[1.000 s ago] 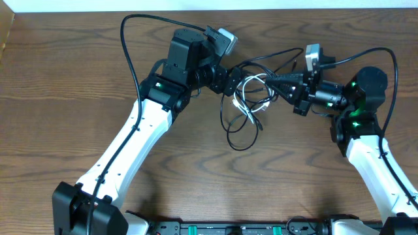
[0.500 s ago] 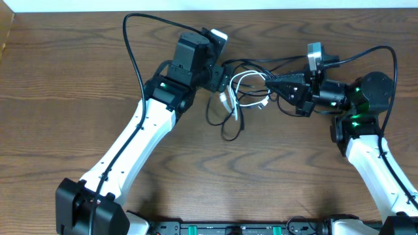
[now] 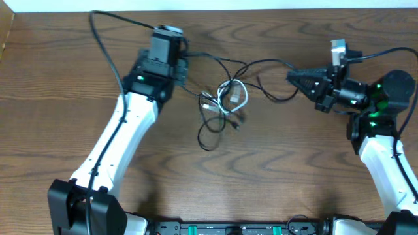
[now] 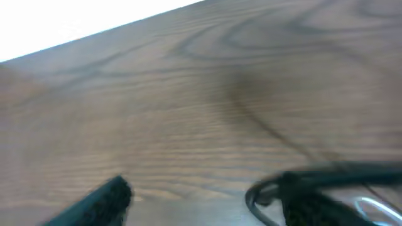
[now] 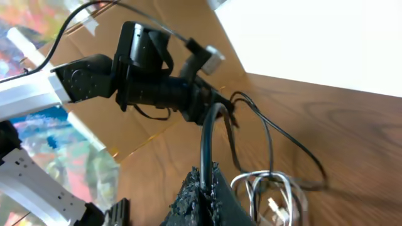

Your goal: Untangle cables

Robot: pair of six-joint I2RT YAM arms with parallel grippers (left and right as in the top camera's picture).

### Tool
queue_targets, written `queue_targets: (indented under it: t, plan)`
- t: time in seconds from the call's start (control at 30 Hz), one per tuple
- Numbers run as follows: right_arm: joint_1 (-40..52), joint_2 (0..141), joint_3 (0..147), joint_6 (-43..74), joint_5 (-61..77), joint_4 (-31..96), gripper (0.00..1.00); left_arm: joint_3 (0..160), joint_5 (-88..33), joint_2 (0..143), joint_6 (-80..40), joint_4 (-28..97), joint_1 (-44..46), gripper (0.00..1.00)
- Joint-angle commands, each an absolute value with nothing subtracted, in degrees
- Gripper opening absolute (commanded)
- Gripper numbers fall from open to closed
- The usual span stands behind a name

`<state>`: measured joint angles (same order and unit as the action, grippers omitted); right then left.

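A bundle of cables lies mid-table: small white cable loops (image 3: 234, 93) tangled with a thin black cable (image 3: 209, 130) that trails toward the front. Another black cable (image 3: 261, 63) runs slack from my left gripper (image 3: 185, 65) across to my right gripper (image 3: 292, 77). The right gripper (image 5: 206, 172) is shut on this black cable (image 5: 210, 132), with the white loops (image 5: 270, 188) just beyond it. In the blurred left wrist view my left gripper (image 4: 207, 194) has its jaws apart, and a black cable (image 4: 257, 194) curls against the right finger (image 4: 308, 201).
The table's far edge (image 3: 209, 11) meets a white wall. Cardboard (image 3: 5, 32) stands off the left end. Thicker black arm wires (image 3: 392, 55) arch over the left arm (image 3: 108, 39) and the right arm.
The left arm swung left and the right arm pulled back right, with a slack black cable between them. The bundle slid left and loosened. The left jaws narrowed somewhat.
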<state>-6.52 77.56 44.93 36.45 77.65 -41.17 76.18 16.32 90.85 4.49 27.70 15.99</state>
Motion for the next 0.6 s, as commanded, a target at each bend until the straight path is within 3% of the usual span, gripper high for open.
queue_targets:
  t: [0.0, 0.27, 0.57]
  plan:
    - [-7.97, 77.25, 45.3, 36.75, 78.59, -41.08, 0.02, 76.29, 13.91, 91.42, 1.28, 29.19, 13.41, 0.64]
    - [-11.09, 77.25, 45.3, 36.36, 78.67, -41.1, 0.02, 76.29, 15.46, 91.42, 2.74, 29.78, 11.88, 0.57]
    - [-22.74, 77.25, 45.3, 36.38, 83.18, -40.91, 0.01, 76.29, 16.38, 91.42, 1.19, 31.05, 2.81, 0.53]
